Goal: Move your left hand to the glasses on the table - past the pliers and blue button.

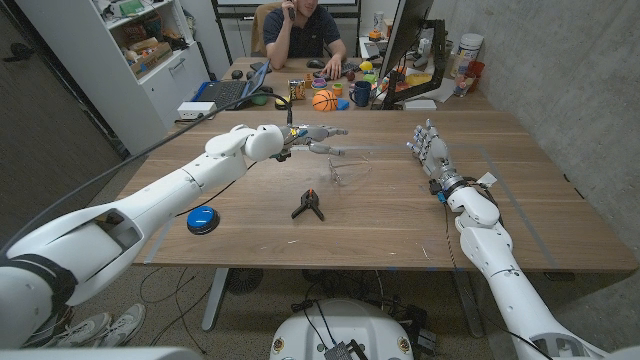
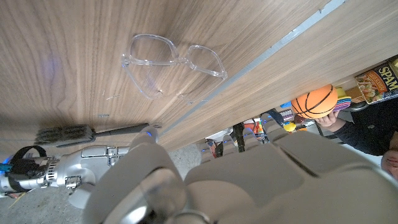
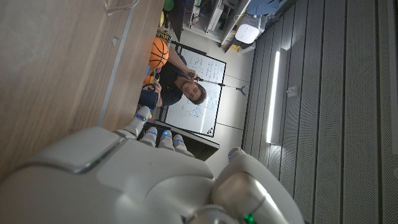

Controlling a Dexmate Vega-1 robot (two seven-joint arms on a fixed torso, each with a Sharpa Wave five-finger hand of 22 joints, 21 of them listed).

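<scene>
Left hand (image 1: 318, 134) hangs over the far-middle part of the wooden table (image 1: 250, 235), fingers stretched out toward the robot's right, holding nothing. It's already beyond the black-handled pliers (image 1: 308, 205) and the round blue button (image 1: 202, 218), both well behind it on the near side. The clear plastic safety glasses (image 1: 347, 167) lie flat on the wood just beside the fingertips, slightly nearer the robot; in the left wrist view the glasses (image 2: 172, 65) sit on bare wood ahead of the hand, temples opened out.

Step in hand, I'd judge: the last short approach. To do it well: lower slowly w/ fingers kept spread, aim at the frame bridge, not the lens edge. The glasses look light and slick, so a sideways brush would likely skate them off. Come from above, not along the table.

Right hand (image 1: 428, 148) stands upright at the right side, fingers apart, empty, well clear of the glasses. A person sits at the desk behind; no issue.
</scene>
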